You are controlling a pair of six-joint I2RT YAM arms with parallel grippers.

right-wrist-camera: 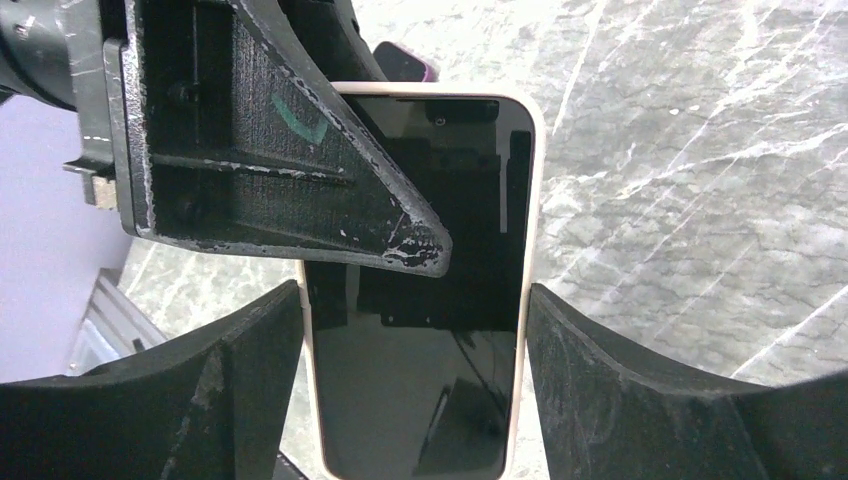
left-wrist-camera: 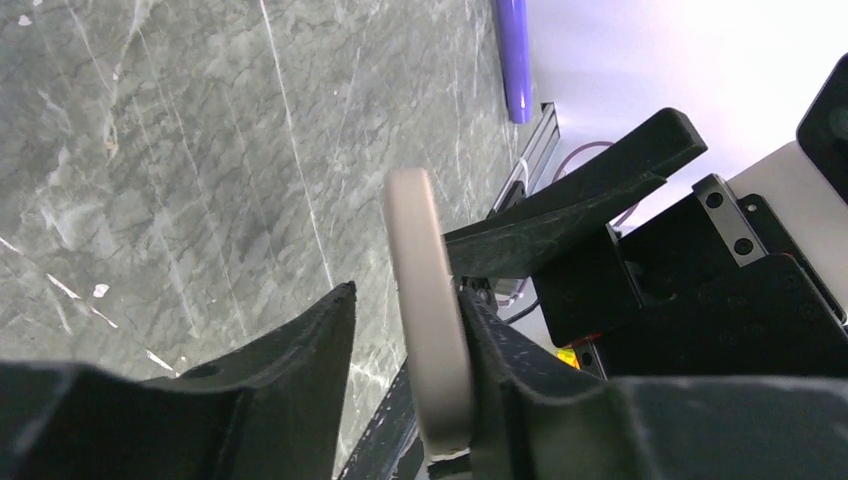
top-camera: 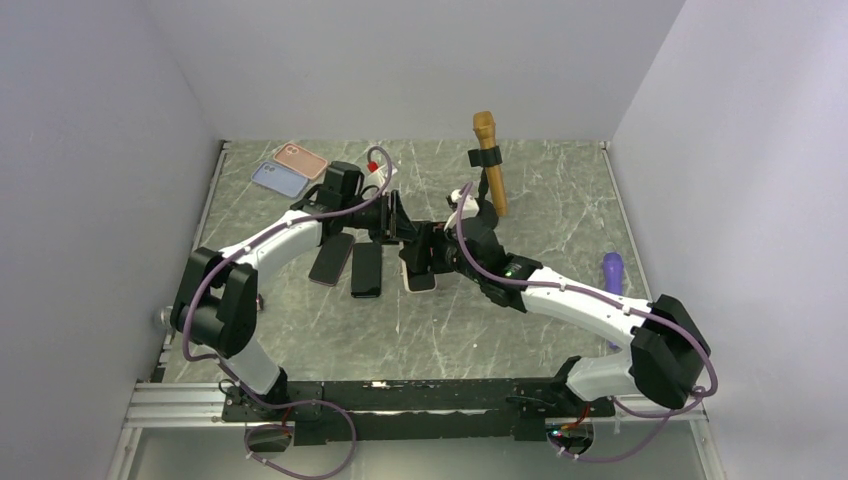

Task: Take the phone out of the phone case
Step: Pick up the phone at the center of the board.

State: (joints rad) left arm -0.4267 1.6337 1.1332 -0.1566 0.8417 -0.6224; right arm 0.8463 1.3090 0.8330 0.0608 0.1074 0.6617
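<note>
Grasping the case [right-wrist-camera: 535, 200] by both long edges with the right end effector [right-wrist-camera: 415, 320], phone [right-wrist-camera: 440, 380] seated inside, screen toward the wrist camera, raised over mid-bench [top-camera: 560, 220]. Straddling the case's thickness with the left end effector [left-wrist-camera: 405, 300]: one finger [left-wrist-camera: 500, 380] touching it, the other [left-wrist-camera: 310, 340] just apart, so closing, not yet clamped. Hovering beside a dark handset [top-camera: 367, 268] lying flat on the bench, well short of the far edge.

The phone [right-wrist-camera: 420, 380] has a glossy black glass face that carries reflections. Its phone case [left-wrist-camera: 430, 330] is smooth, matt cream (rubbery-looking). The fingers [right-wrist-camera: 250, 180] are black plastic, grainy and finely ridged, scuffed pale at one tip. The worktop [right-wrist-camera: 700, 150] is grey and stone-patterned with white veins and a soft sheen. A purple cylinder [left-wrist-camera: 515, 60] looks like shiny plastic.
</note>
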